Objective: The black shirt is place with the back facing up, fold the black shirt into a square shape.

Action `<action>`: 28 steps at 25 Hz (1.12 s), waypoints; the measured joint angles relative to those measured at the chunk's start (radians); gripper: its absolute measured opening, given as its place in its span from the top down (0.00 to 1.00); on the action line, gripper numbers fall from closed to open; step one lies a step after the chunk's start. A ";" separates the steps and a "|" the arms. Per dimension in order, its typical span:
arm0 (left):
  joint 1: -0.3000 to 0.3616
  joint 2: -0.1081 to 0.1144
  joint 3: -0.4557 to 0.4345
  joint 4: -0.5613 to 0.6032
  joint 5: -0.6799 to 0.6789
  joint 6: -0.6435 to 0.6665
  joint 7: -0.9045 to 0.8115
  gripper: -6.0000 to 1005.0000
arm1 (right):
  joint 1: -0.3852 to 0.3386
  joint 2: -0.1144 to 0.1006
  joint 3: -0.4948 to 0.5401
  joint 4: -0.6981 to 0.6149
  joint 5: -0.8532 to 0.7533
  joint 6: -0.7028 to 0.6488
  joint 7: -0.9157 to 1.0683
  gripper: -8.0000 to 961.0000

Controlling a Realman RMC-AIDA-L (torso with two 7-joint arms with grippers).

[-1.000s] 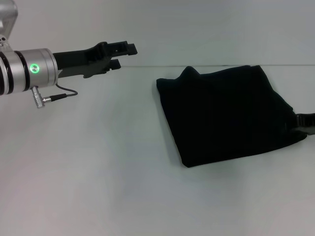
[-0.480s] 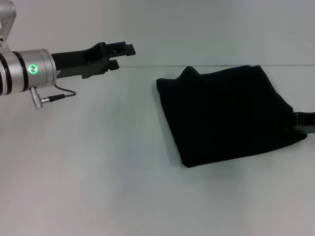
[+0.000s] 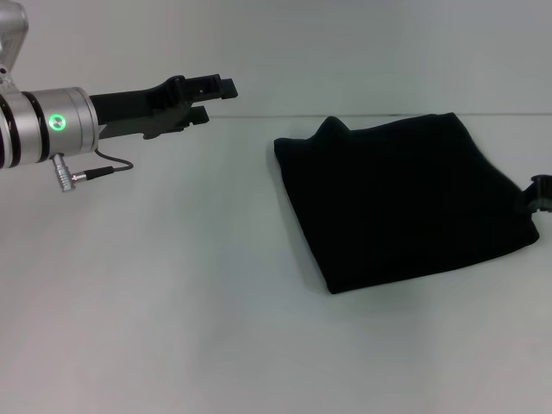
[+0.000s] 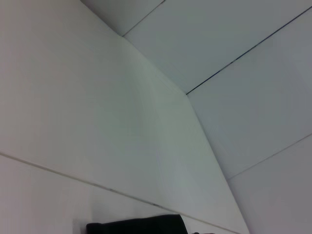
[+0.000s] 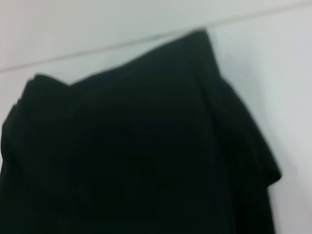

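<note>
The black shirt (image 3: pixel 401 200) lies folded into a rough, slightly skewed square on the white table, right of centre in the head view. In the right wrist view the black shirt (image 5: pixel 136 146) shows as layered folds from close by. My left gripper (image 3: pixel 219 97) hangs raised over the far left of the table, well away from the cloth, open and holding nothing. Only a small black part of my right gripper (image 3: pixel 542 193) shows at the right edge, just beside the shirt's right corner.
The white table (image 3: pixel 172 285) stretches bare to the left of and in front of the shirt. A white wall (image 3: pixel 345 52) rises directly behind the table's far edge. A cable (image 3: pixel 108 168) dangles under the left wrist.
The right gripper has closed and moved slightly up, staying at the shirt's right corner. The shirt's right edge has been pulled up a little. The left arm has not moved.
</note>
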 joint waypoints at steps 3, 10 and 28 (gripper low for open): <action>0.000 -0.001 0.000 0.000 -0.001 0.000 0.000 0.25 | 0.002 -0.004 -0.005 -0.015 -0.003 -0.011 0.001 0.98; 0.002 -0.001 0.000 0.000 -0.003 -0.001 -0.001 0.25 | 0.020 0.016 -0.024 0.007 -0.062 0.034 0.002 0.98; 0.009 -0.003 0.000 0.000 -0.020 0.003 0.001 0.25 | 0.058 -0.003 0.012 0.003 -0.088 0.190 0.124 0.75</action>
